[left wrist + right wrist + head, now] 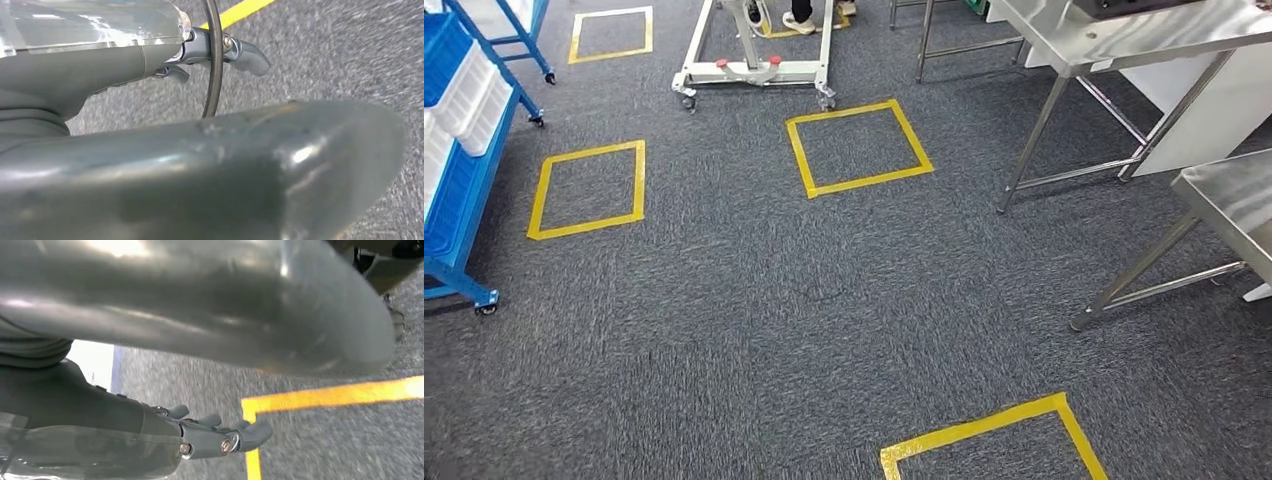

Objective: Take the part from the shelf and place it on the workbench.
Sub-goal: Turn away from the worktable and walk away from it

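In the left wrist view my left hand [165, 125] hangs over the carpet. A thin dark ring [214, 75], the part, runs across its fingers [247, 54] and passes behind the thick thumb [280, 165], so the hand holds it. Most of the ring is hidden. In the right wrist view my right hand [210, 390] also hangs over the carpet, its fingers [240, 436] stretched out away from the thumb with nothing in them. The blue shelf [459, 215] with white and blue bins stands at the left. Steel workbenches [1124, 35] stand at the right.
Grey carpet carries several yellow tape squares [859, 148]. A white wheeled frame [754, 70] and a person's feet [802, 18] are at the back. A second steel table [1234, 195] juts in at the right edge, its legs reaching onto the carpet.
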